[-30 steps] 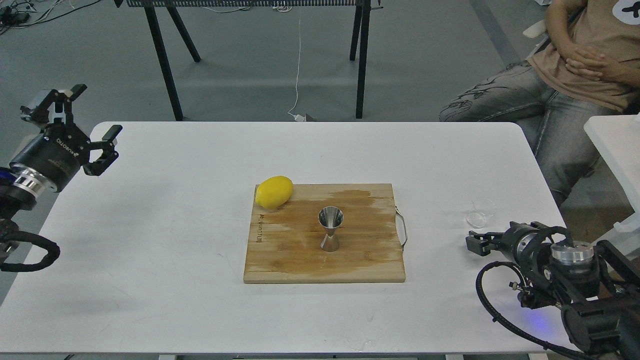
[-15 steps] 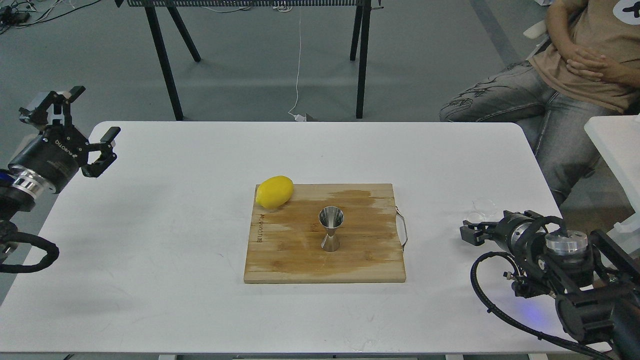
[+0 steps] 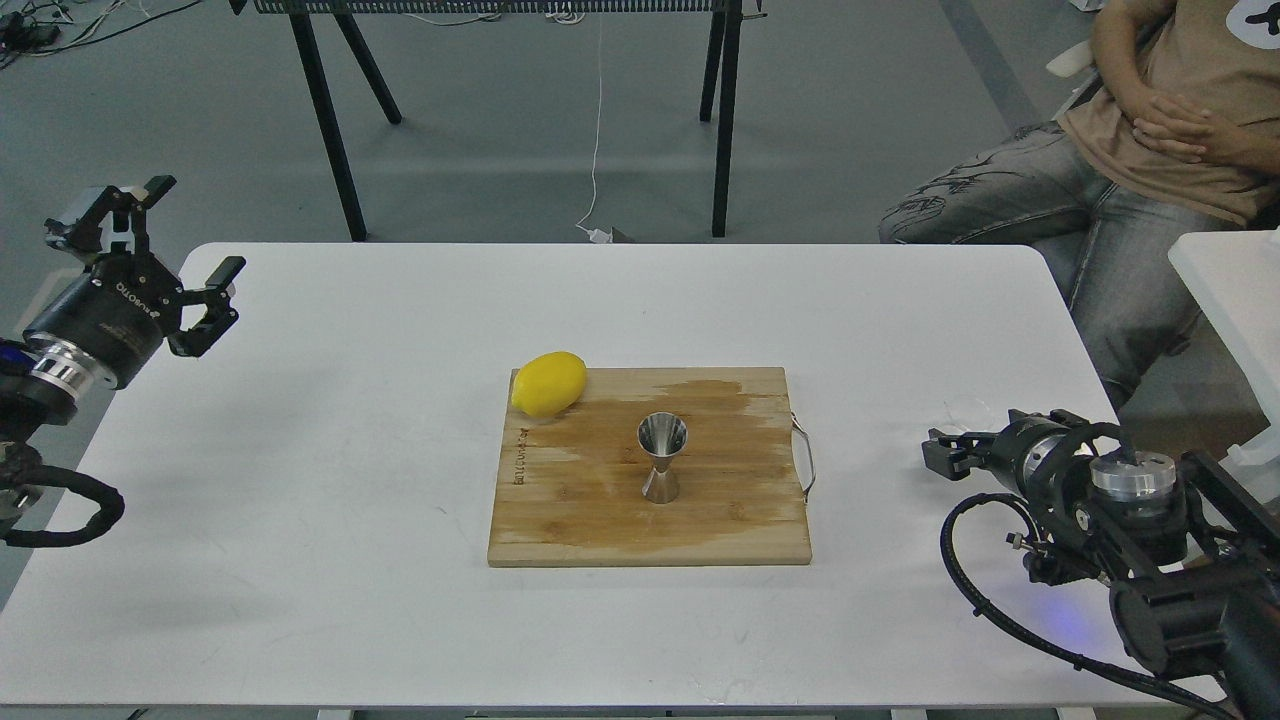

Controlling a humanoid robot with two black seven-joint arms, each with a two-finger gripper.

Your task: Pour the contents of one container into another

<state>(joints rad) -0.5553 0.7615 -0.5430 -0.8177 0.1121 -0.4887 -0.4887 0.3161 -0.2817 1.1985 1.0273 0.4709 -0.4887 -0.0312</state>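
Your right gripper (image 3: 938, 452) sits against the glass cup (image 3: 962, 413) near the table's right edge; its state you cannot tell. Expect light, slippery, breakable glass: grip its wall gently, midway up.

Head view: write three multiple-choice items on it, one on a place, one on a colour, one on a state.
1. Where does the jigger stand?
A. On the wooden board
B. On the bare table
C. In the right gripper

2. What colour is the lemon?
A. Green
B. Yellow
C. Orange

3. How are the left gripper's fingers?
A. Shut on the lemon
B. Shut on the jigger
C. Spread apart, holding nothing

Key: 1 A, its base rests near the board's middle. 2 B, it is bright yellow at the board's far left corner. 3 C, the fingers stand apart over the table's left edge.
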